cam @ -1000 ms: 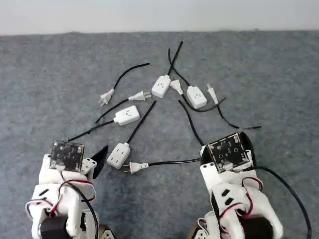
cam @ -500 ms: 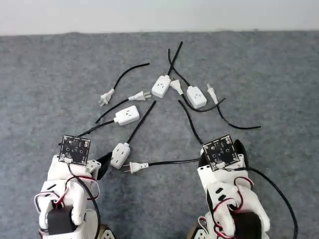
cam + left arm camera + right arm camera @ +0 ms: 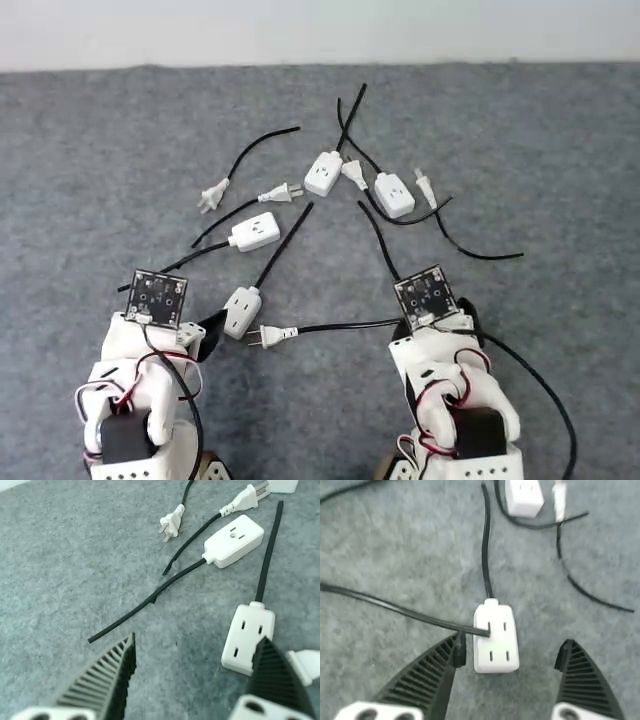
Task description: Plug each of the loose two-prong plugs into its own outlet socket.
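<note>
Though both arms sit low at the near edge of the bench (image 3: 90, 150), nothing looks plugged in yet: every plug (image 3: 282, 192) I can see lies loose among the sockets (image 3: 255, 232). The left claw (image 3: 197, 645) gapes wide and empty beside one socket (image 3: 248, 639); the right claw (image 3: 514, 645) straddles another socket (image 3: 493, 637), spread wide, gripping nothing. All the pairing remains.
</note>
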You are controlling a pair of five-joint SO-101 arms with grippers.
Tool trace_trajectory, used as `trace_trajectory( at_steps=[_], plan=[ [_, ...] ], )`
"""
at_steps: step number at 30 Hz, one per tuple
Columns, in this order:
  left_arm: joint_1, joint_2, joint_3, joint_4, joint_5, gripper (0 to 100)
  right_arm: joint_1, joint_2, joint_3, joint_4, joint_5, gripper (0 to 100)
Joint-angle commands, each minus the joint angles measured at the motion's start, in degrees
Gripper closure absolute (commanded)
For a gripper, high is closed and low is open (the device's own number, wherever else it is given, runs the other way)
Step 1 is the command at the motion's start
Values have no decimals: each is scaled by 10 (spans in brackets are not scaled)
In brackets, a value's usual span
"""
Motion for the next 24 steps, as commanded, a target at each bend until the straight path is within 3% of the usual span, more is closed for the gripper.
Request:
trace_trajectory(
  at_steps=[1, 24],
  plan=[
    [2, -10, -6, -21, -4, 633, 5, -7, 1, -13, -5, 702],
    [2, -10, 69, -37, -28, 633, 6, -1, 92, -80, -3, 702]
  ],
)
